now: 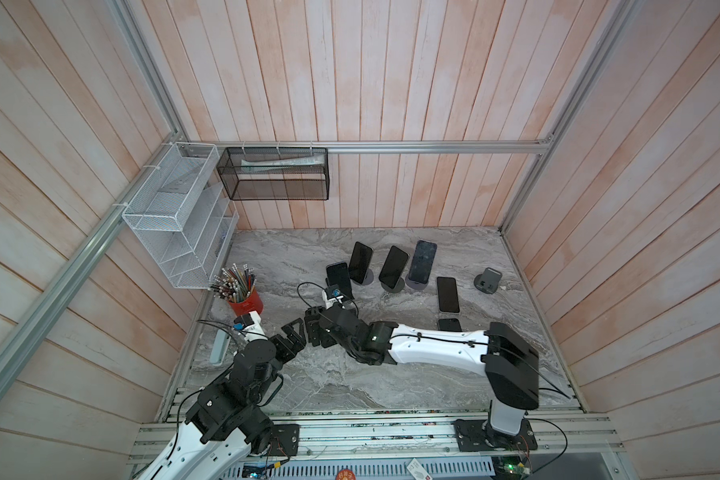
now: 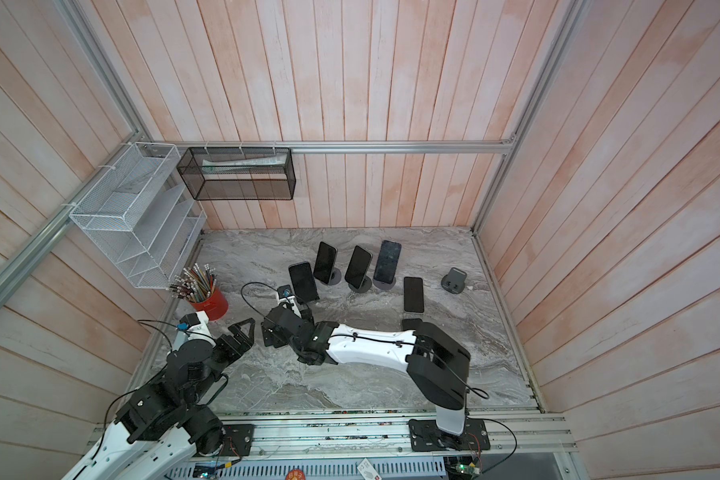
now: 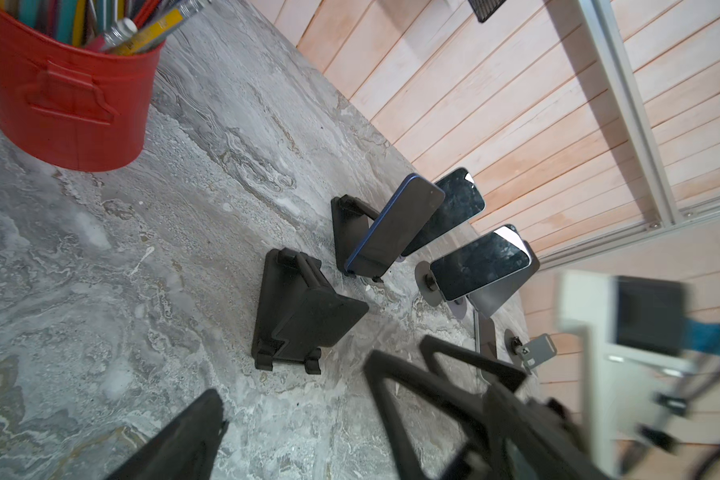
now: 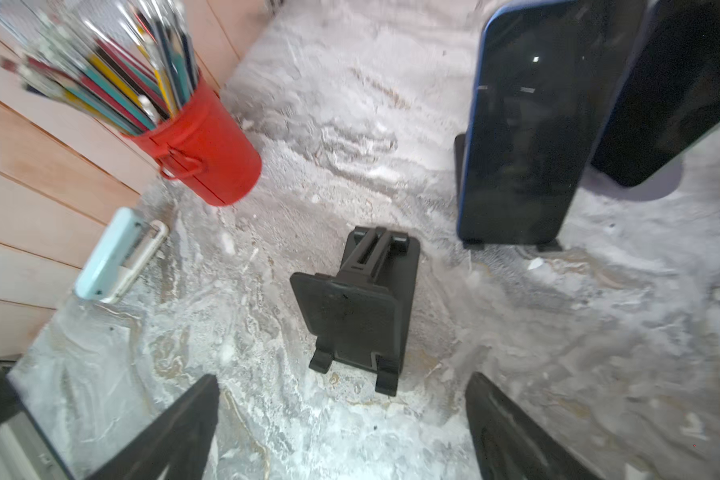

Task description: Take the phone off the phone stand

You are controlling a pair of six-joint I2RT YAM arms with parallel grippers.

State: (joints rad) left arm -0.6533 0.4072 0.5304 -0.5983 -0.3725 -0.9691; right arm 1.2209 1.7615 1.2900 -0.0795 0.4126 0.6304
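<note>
The blue phone (image 1: 339, 277) stands tall, leaning back on its black stand (image 3: 345, 228). In a top view it is at 1 o'clock from the right fingers (image 4: 184, 424), which are nearer. Right and left fingers (image 3: 184, 436) are wide apart, holding nothing.

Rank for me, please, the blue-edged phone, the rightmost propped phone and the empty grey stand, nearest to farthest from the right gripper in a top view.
1. Blue-edged phone: leftmost propped phone, just beyond the right gripper.
2. Rightmost propped phone: back row, further right.
3. Empty grey stand: far right, near the wall.
</note>
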